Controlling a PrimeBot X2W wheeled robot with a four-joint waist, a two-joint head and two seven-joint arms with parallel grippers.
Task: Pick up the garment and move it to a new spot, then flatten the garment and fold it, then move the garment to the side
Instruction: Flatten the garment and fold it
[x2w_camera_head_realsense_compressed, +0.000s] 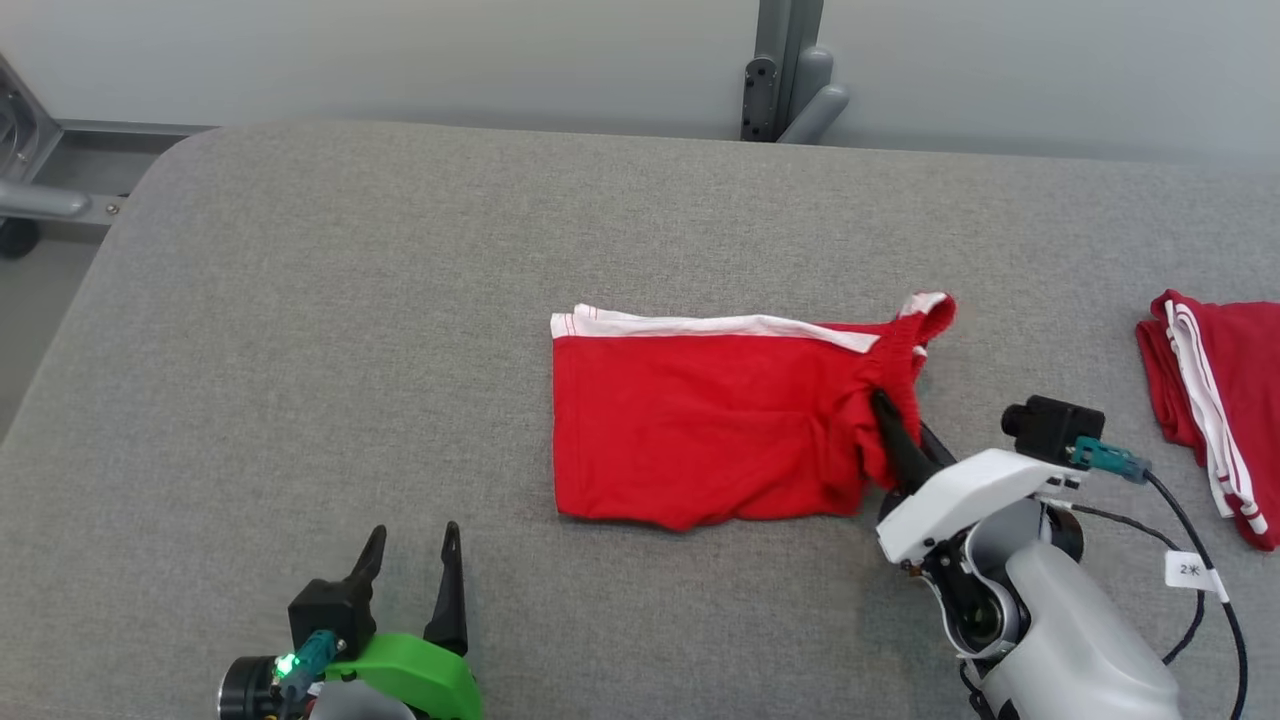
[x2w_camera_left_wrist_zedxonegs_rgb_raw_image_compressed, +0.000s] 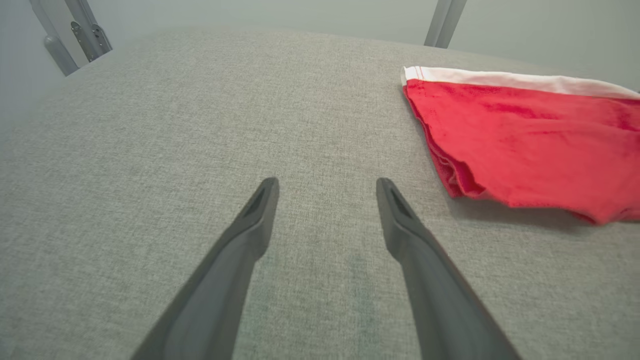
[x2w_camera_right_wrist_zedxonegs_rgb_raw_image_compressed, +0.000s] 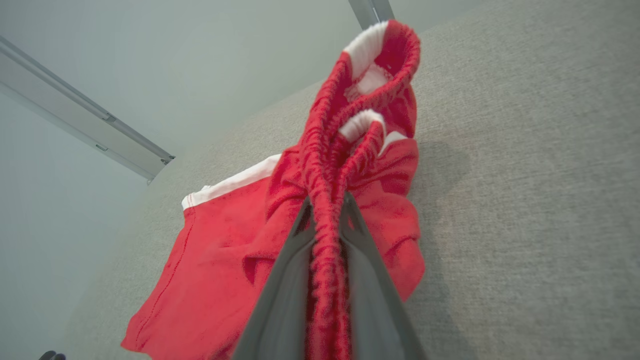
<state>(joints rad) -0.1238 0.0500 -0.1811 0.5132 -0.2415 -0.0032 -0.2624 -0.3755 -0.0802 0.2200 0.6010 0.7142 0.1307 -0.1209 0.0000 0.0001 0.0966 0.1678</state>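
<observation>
Left gripper: fingers spread wide, grey table showing between them. Red garment lies flat to the right, slightly farther off, apart from the fingers. White band runs along its far edge; near edge rumpled. Metal posts stand beyond the table, far left and far right.

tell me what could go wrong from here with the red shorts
1. The right gripper pinches only the bunched waistband of the red shorts; a lift could let it slip or crumple the rest.
2. The left gripper is open, off the cloth, so the far end may drag.
3. Swinging right could disturb the folded garment.
</observation>
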